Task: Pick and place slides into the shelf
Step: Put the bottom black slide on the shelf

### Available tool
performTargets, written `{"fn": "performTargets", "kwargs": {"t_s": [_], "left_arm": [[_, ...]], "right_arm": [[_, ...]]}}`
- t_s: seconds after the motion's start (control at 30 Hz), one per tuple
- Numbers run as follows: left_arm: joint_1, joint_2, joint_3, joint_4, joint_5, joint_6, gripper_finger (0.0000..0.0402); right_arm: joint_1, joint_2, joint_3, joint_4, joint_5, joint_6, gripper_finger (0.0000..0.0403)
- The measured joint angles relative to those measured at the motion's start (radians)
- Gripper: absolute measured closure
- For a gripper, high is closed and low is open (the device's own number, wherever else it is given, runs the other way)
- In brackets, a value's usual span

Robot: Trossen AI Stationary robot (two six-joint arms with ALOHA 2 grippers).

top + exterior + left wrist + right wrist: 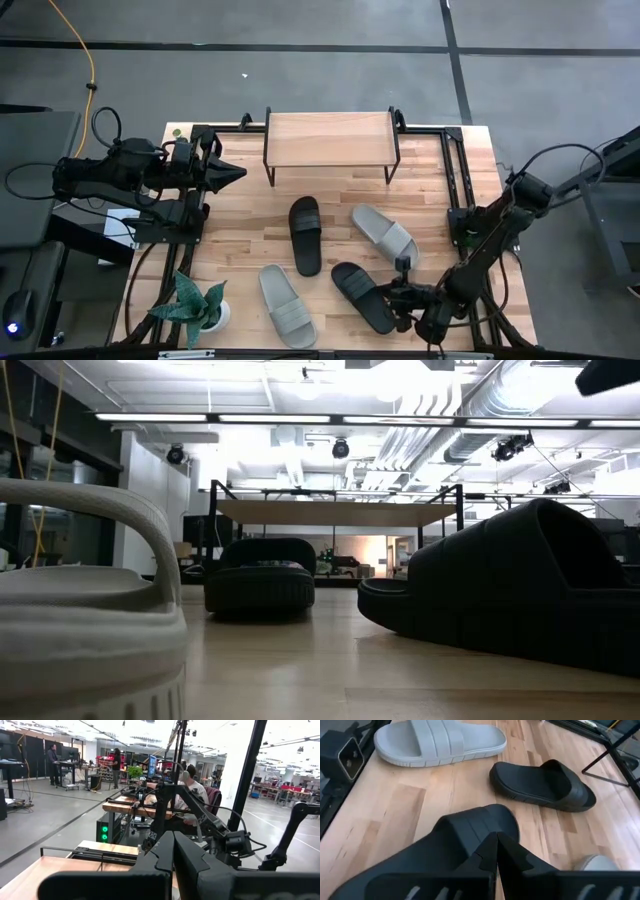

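Observation:
The shelf (330,140) stands at the table's far edge on thin black legs and shows far back in the low view (335,512). One black slide (306,233) (545,782) lies mid-table. The other black slide (362,296) (475,832) lies near the right front. One grey slide (385,234) lies right of centre, and another grey slide (287,305) (440,740) lies near the front edge. My right gripper (402,297) (496,854) is shut, right over the near black slide's end. My left gripper (238,172) (172,852) is shut and waits above the table's left side. My right gripper's shut fingers (512,851) point slanting down at the rounded end (492,815) of the near black slide, coming from the table's right. They do not touch it. The slide lies flat on the table.
A small potted plant (200,305) stands at the near left corner. Black frame rails (455,175) run along the table's left and right sides. A small camera (345,755) sits at the near edge. Bare wood (240,220) lies between the left arm and the slides.

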Motion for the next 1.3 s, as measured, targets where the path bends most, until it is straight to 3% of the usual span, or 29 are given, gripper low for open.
{"fn": "performTargets", "kwargs": {"t_s": [0.7, 1.1, 1.3], "left_arm": [[0.0, 0.0, 0.0, -0.015, -0.007, 0.0, 0.0401], [0.0, 0.0, 0.0, -0.015, -0.007, 0.0, 0.0401], [0.0, 0.0, 0.0, -0.015, -0.008, 0.006, 0.0401]], "right_arm": [[0.008, 0.117, 0.0, 0.061, -0.063, -0.097, 0.0398], [0.007, 0.121, 0.001, 0.055, -0.037, -0.123, 0.026], [-0.001, 0.185, 0.002, 0.055, -0.032, -0.14, 0.0228]]}}
